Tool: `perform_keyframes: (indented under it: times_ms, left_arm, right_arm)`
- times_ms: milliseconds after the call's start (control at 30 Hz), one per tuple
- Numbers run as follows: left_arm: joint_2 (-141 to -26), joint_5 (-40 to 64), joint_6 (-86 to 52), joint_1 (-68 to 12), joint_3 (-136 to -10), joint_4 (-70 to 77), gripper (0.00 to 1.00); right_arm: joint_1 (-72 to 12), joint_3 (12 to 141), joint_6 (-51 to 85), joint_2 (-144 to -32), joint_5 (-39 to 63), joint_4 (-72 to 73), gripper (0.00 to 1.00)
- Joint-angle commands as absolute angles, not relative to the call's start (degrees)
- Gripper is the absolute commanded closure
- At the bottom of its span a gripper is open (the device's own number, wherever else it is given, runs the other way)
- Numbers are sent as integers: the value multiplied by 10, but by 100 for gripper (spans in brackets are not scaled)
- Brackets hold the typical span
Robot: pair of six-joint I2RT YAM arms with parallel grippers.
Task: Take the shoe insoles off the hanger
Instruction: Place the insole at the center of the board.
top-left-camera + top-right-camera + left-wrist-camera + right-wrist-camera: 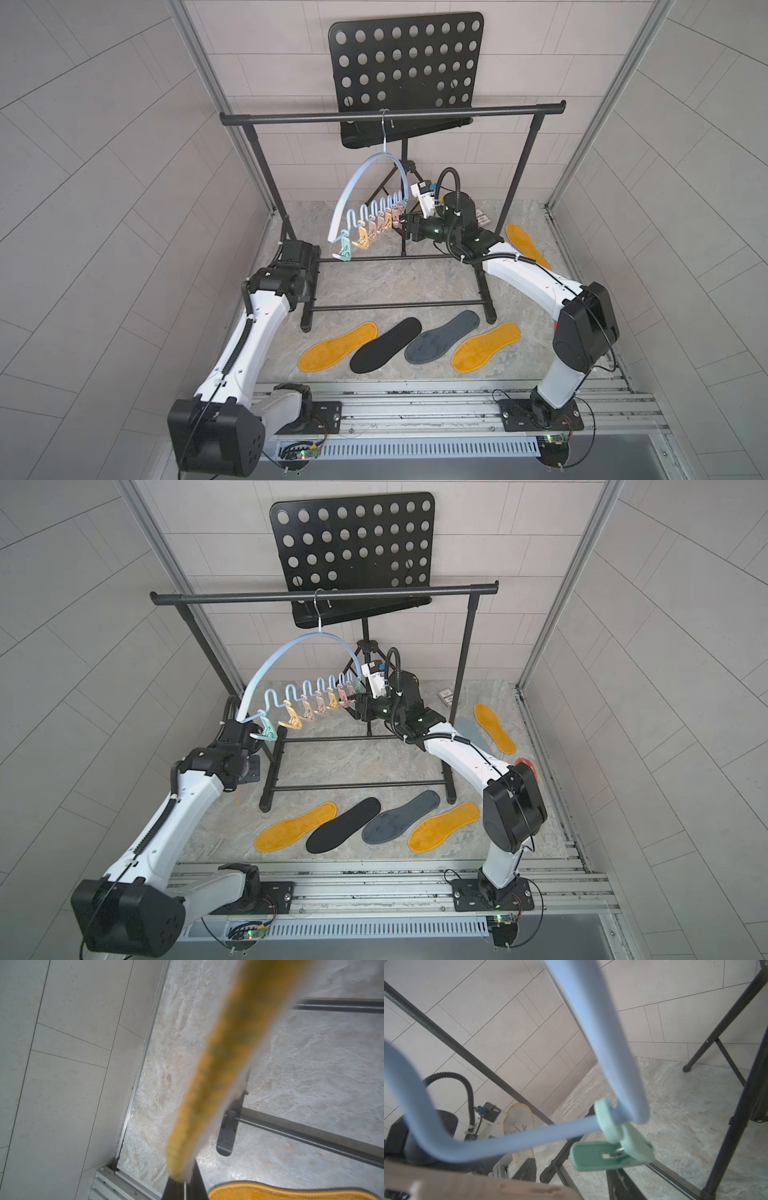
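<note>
At the desk's left, your left jaws seem clamped on a mustard insole; right jaws stand apart by the hanger's right-end mint clip.

On my marbled tabletop lie four in a row: yellow insole, black insole, grey insole, second yellow insole; a third yellow insole lies back right; the rack stands behind the row
</note>
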State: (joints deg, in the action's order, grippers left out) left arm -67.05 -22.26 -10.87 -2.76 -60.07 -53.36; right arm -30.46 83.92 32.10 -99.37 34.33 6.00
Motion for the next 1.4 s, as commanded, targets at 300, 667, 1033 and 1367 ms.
perform_keyframes:
  times_ms: [300,667,1033,1367]
  left_arm:
    - [-827,-288,-13,62,-628,-480,100]
    - [-983,-336,1,82,-675,-481,100]
    - [-1017,-249,-23,83,-703,-510,63]
    - [-890,-60,-116,99,-646,-503,29]
  right_arm:
    - [-292,825,312,-1054,337,-157,42]
    - [-291,821,314,-1039,334,-163,42]
    - [-289,825,314,-1027,331,-175,42]
    - [-286,842,310,-1024,323,-185,40]
